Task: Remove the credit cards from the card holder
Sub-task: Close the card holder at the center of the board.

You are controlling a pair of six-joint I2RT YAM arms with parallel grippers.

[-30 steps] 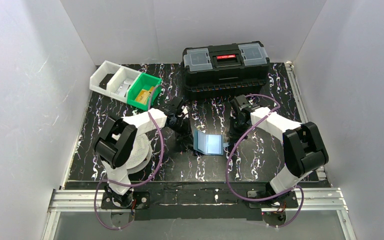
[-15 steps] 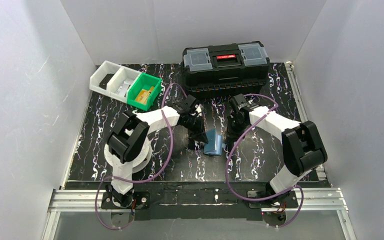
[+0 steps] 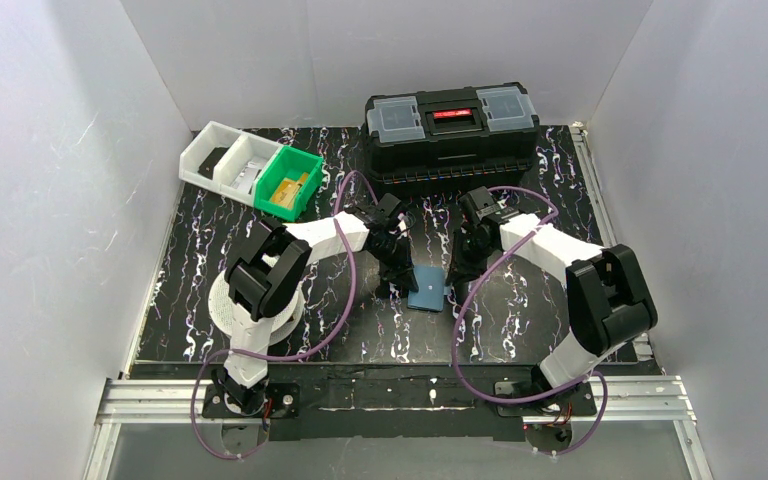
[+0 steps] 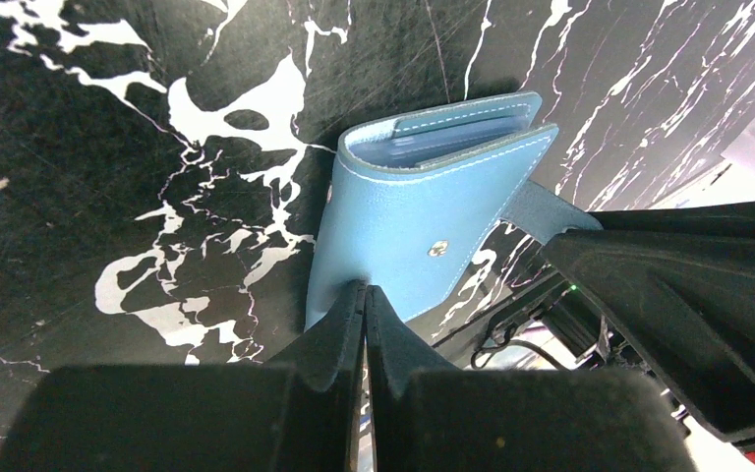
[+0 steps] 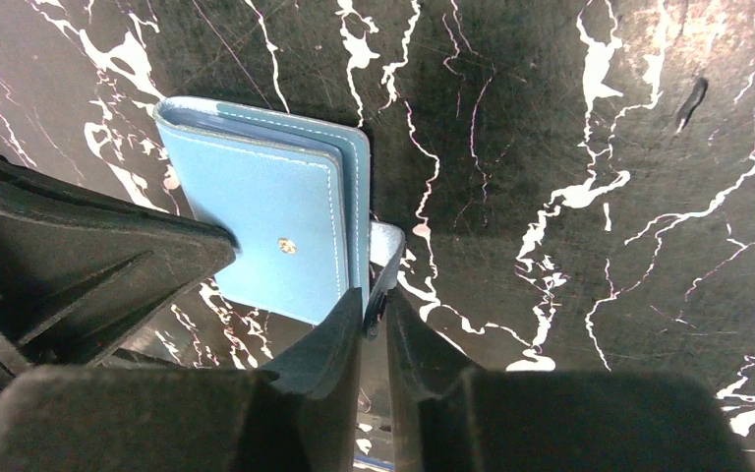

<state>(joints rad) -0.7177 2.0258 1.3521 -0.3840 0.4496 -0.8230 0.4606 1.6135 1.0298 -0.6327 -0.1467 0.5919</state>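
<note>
Folded shut since a second ago, the small flat blue card holder [image 3: 426, 290] lies mid-desk [image 3: 210, 260].
Left end effector [image 4: 364, 290] closed at its edge; right end effector [image 5: 376, 295] narrow beside its strap, grip unclear. Orange-tan credit cards [image 3: 288, 192] seemingly sit in the far-left green plastic bin [image 3: 303, 155]; likely nearly done.

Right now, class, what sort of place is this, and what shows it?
Most likely a robot lab test cell: white walls box in a black marbled table, robot arms stand at its near edge, and a toolbox and parts bins sit behind.
</note>
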